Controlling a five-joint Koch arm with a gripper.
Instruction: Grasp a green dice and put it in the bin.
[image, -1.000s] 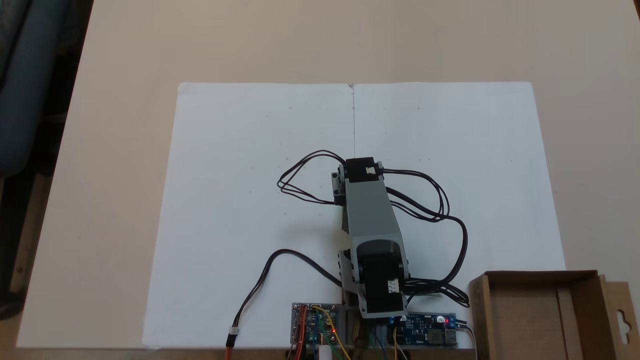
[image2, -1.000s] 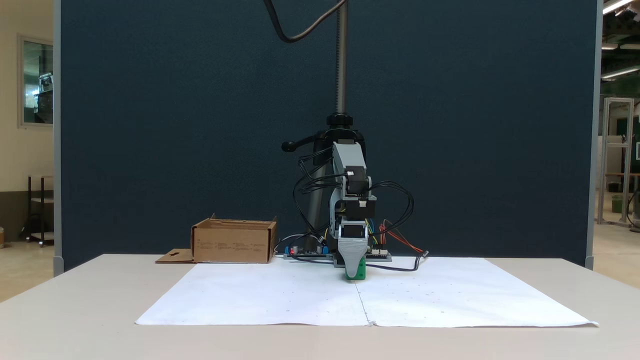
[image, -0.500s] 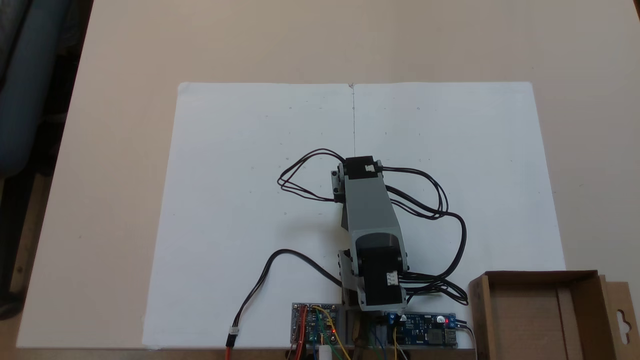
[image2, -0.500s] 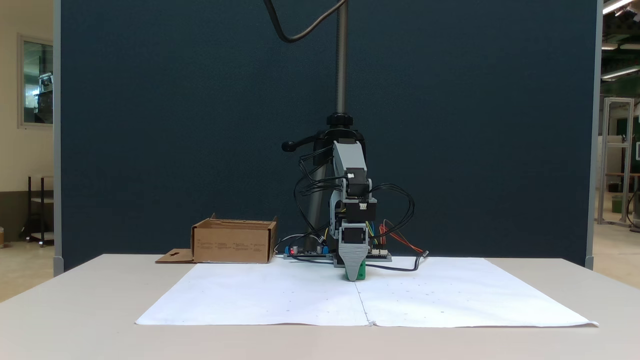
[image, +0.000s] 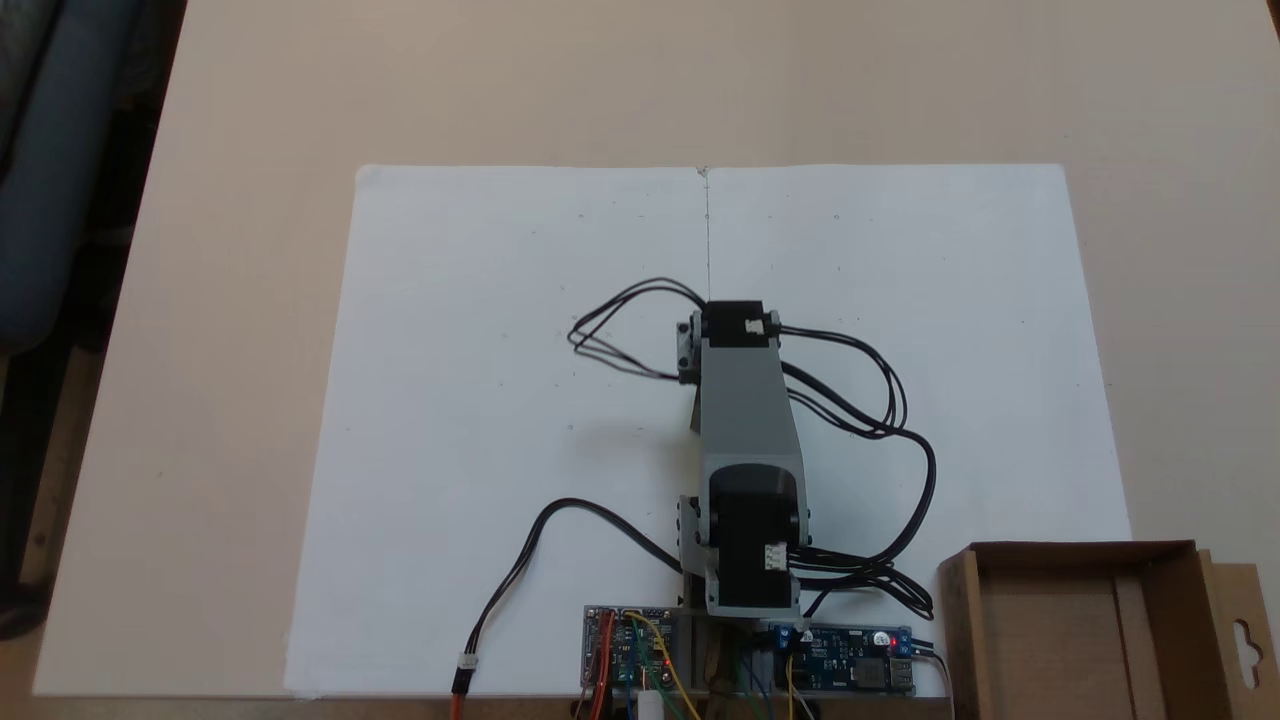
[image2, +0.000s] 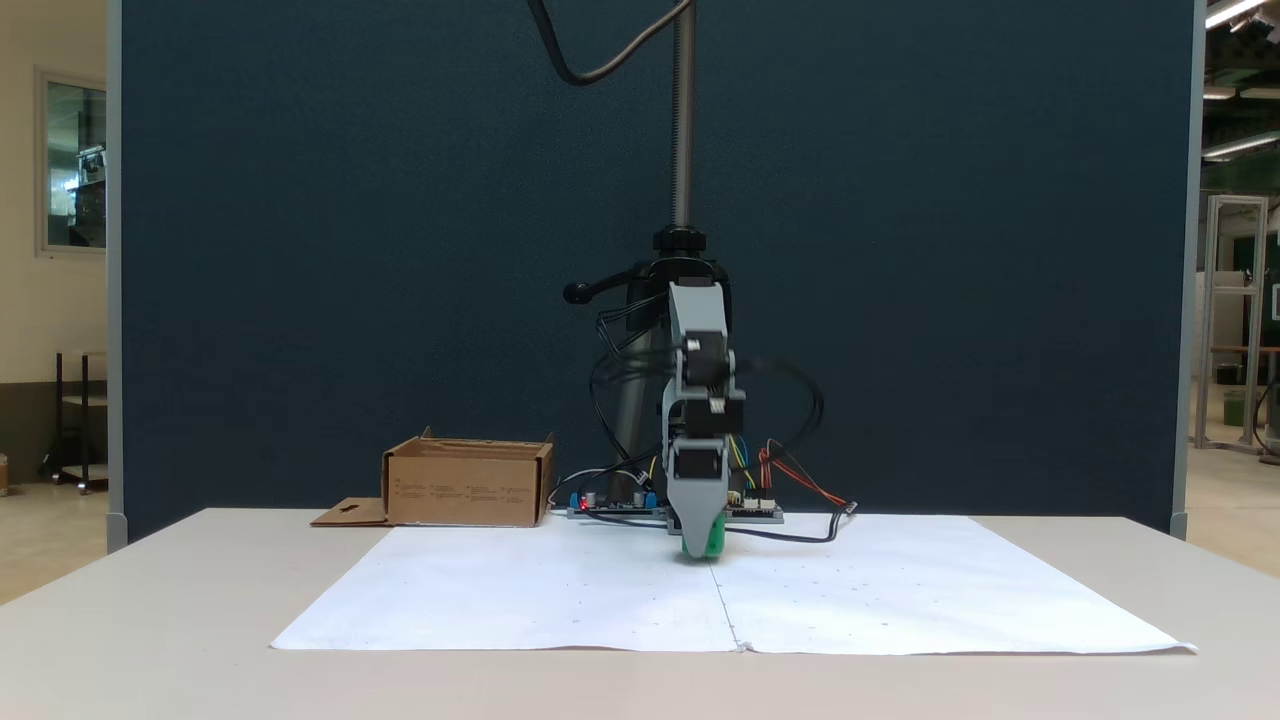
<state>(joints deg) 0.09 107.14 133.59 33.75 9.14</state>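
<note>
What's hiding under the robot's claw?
In a fixed view from the front, the green dice peeks out beneath the claw, low over the white paper. The claw's grey front covers most of it, so the grip itself is hidden. From above, the arm covers that spot.

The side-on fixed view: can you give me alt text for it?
A small gray robot arm reaches down to a white paper sheet on a beige table, its gripper at a green dice. An open cardboard box stands to the left, before a dark blue partition.
</note>
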